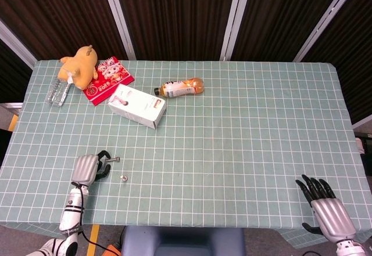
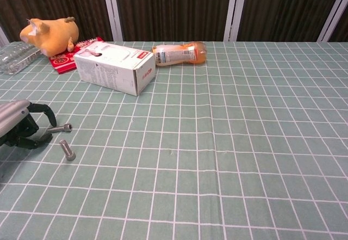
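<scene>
Down at table level, fingers curled and holding nothing, the left hand (image 2: 20,124) sits just beside the near bolt (image 2: 60,128), with the second bolt (image 2: 67,149) just beyond.

A table (image 1: 244,134) under a green checked cloth fills the frame's middle. Dark panels (image 1: 174,12) with pale strips (image 1: 118,17) line the top edge.

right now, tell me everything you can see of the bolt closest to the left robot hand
The bolt is small, grey and metallic-looking, with a cylindrical head at one end and a short shank. It lies flat on the green checked tablecloth near the table's front left. The curled dark fingers of the left robot hand sit right beside its shank end; contact cannot be told. A second bolt lies close by, apart from it.
</scene>
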Tool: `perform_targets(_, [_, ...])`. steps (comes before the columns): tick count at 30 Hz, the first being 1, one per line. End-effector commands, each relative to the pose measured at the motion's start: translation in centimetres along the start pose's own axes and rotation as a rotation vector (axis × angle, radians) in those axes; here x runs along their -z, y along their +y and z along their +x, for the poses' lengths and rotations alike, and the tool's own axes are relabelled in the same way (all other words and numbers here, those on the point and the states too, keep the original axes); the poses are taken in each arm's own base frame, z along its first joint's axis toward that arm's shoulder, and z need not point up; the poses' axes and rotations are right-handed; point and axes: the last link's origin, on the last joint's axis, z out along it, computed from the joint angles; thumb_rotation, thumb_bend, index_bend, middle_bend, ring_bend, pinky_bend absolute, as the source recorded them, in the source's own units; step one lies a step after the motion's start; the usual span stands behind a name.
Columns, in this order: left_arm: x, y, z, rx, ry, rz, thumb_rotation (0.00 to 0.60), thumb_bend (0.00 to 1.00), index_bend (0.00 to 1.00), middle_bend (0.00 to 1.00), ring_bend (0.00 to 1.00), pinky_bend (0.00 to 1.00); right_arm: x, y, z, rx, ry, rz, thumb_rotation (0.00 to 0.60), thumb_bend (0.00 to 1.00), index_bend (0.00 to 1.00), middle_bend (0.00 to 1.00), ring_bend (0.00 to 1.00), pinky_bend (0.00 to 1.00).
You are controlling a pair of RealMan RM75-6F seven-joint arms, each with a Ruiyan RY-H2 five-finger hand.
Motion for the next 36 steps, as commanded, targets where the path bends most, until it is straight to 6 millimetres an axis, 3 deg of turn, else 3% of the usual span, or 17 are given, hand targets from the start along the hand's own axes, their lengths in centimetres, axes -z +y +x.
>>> perform_targets(1, [-0.2,-0.1,-0.1,-0.004,-0.004,0.005,0.600,0.41,0.48,1.00,1.00,1.00,0.0,0.0,0.0,0.001,-0.001,-0.002,0.600,0.16,0.00,0.00,0.00,0.00])
perform_targets(18, [-0.6,-0.2,-0.6,-0.018,-0.025,0.013,0.600,0.41,0.51,1.00,1.00,1.00,-0.2,0.1,0.0,0.003,0.000,-0.010,0.600,0.16,0.00,0.00,0.00,0.00])
perform_targets(36, [-0.5,0.6,0.9,-0.018,0.023,-0.034,0.600,0.41,0.52,1.00,1.00,1.00,-0.3,0.1,-0.2,0.010,-0.011,-0.004,0.600,0.16,0.00,0.00,0.00,0.00])
